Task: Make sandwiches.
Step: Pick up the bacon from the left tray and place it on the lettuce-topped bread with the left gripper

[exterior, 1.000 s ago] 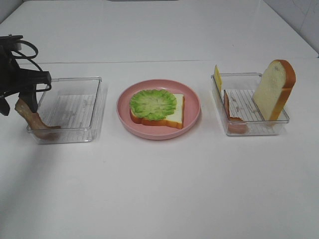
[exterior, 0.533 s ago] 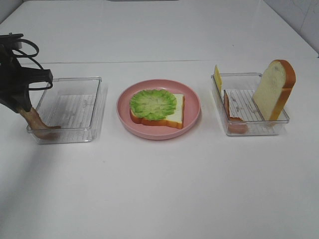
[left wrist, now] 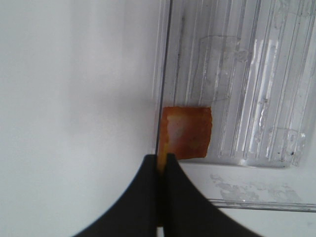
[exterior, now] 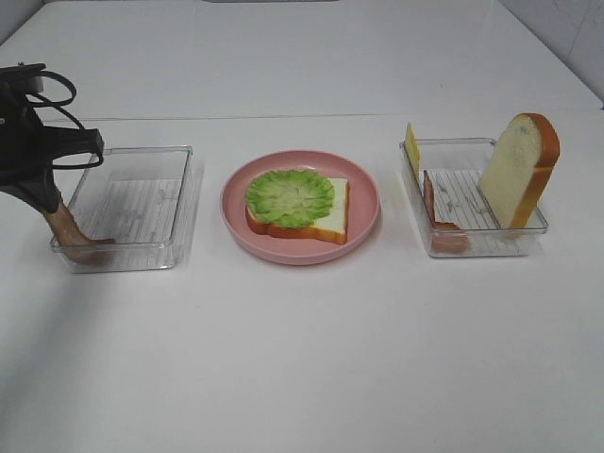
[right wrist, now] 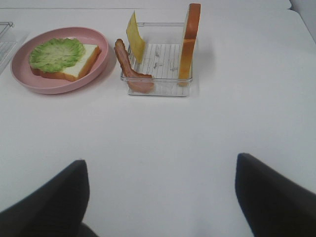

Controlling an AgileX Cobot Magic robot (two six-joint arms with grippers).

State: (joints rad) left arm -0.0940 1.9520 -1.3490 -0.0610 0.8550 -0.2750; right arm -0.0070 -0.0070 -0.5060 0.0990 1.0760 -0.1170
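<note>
While the left pincer (left wrist: 159, 158) clamps bacon (left wrist: 187, 132) at the tray wall (left wrist: 163, 59), the right pincer (right wrist: 159, 160) gapes empty.

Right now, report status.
Left tool shut on reddish-brown bacon strip at clear plastic tray's corner. Right tool open, empty. Green lettuce on bread slice, pink plate.

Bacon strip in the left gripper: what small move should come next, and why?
Probably lift straight up first. The left gripper is shut on the bacon strip, but its lower end lies inside the left tray, against the wall. Once clear, it can go to the lettuce on the pink plate, which has no bacon.
</note>
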